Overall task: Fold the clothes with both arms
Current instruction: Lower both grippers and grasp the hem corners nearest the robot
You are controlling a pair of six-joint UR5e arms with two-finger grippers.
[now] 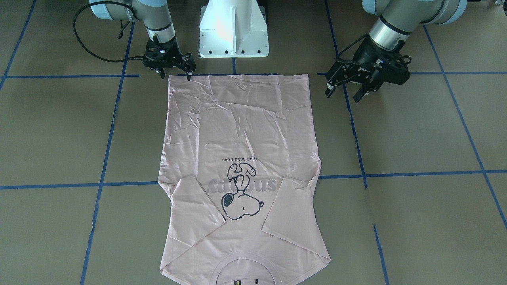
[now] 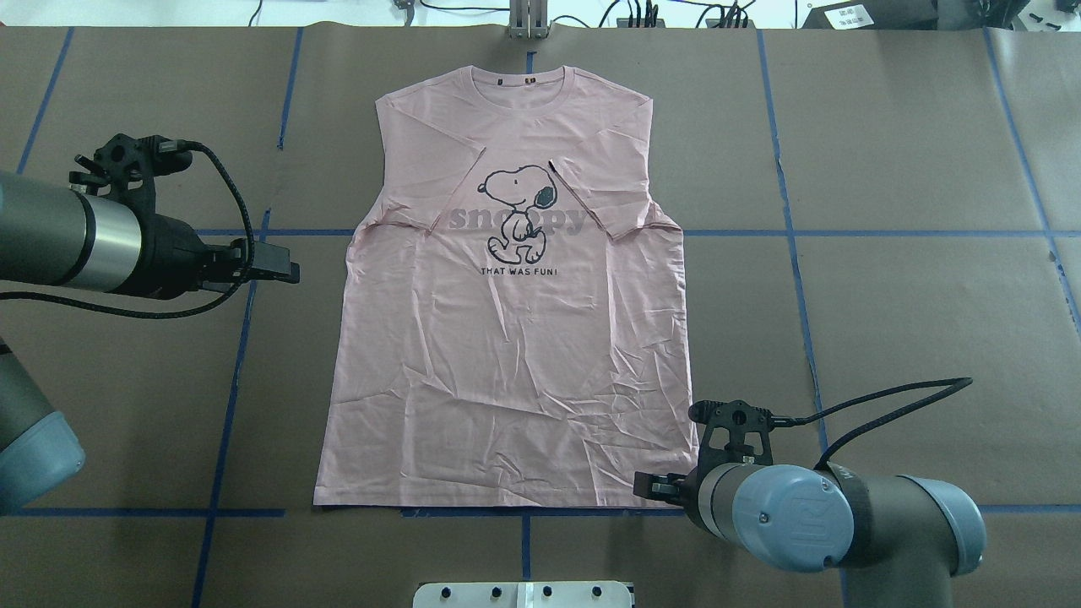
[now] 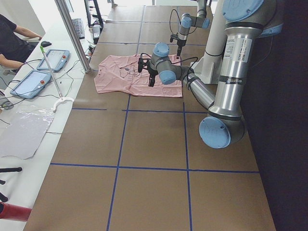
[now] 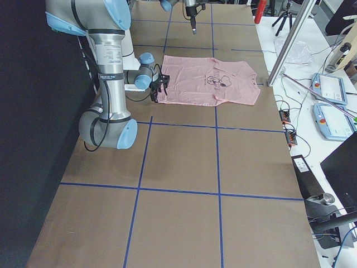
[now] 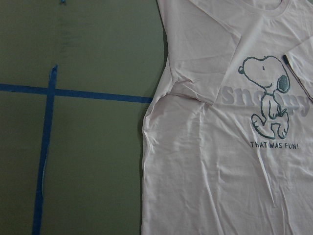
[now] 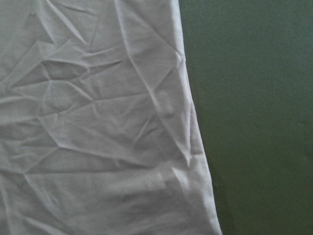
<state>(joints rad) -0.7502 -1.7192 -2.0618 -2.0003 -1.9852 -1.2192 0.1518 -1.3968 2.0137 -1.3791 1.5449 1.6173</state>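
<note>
**Item:** T-shirt point(image 2: 507, 338), pale pink, short-sleeved, one piece.

**Location:** It lies flat and front up in the middle of the counter point(image 2: 887, 295). The collar is toward the far edge and the hem is on the robot's side.

**Condition:** Both sleeves are folded inward over the chest, and their edges stop just short of the print. The body is creased, most heavily near the hem.

**Markings:**
- Black-outlined Snoopy drawing point(image 2: 515, 211).
- Grey lettering "snoopy" point(image 2: 567, 221) runs behind the drawing.
- Black capitals "THAT WAS FUN!" point(image 2: 517, 271) sit below it.
- Small black tag point(image 2: 550, 165) on the right sleeve's edge, with no legible writing.
- Collar labels point(image 2: 515, 81), too small to read.

**Left pincer** point(image 1: 344, 92): Fingers are spread and hold nothing. It is over bare counter to the left of the shirt, apart from the cloth.

**Right pincer** point(image 1: 176, 75): Fingers are spread and straddle the near right hem corner. Whether they touch the cloth cannot be told.

**Surroundings:** The counter is brown and gridded with blue tape lines point(image 2: 794, 232). A white pedestal point(image 1: 233, 27) stands at the near edge, between the arms.
</note>
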